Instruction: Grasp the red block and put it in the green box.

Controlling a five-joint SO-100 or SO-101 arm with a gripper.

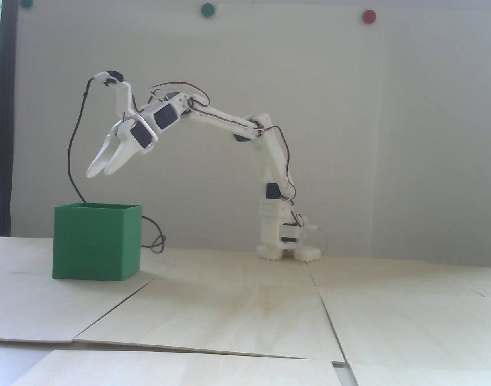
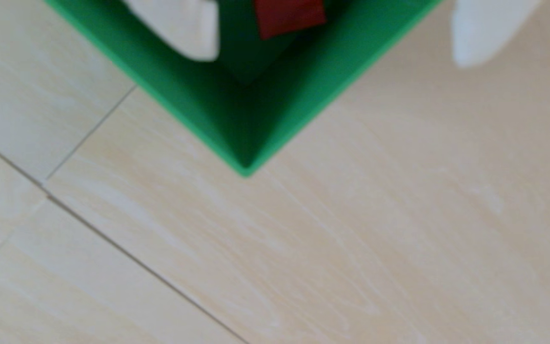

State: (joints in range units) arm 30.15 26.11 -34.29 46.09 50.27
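The green box stands on the wooden table at the left of the fixed view, its top open. In the wrist view one corner of the green box points down the frame, and the red block lies inside on its dark floor, cut off by the top edge. In the fixed view the box walls hide the block. My white gripper hangs open a little above the box's rim, pointing down and to the left. In the wrist view my gripper holds nothing: one fingertip is over the box, the other beyond its wall.
A black cable drops from the wrist camera behind the box and loops on the table. The arm's base stands at the back right. Plywood sheets with seams cover the table. Round magnets dot the wall.
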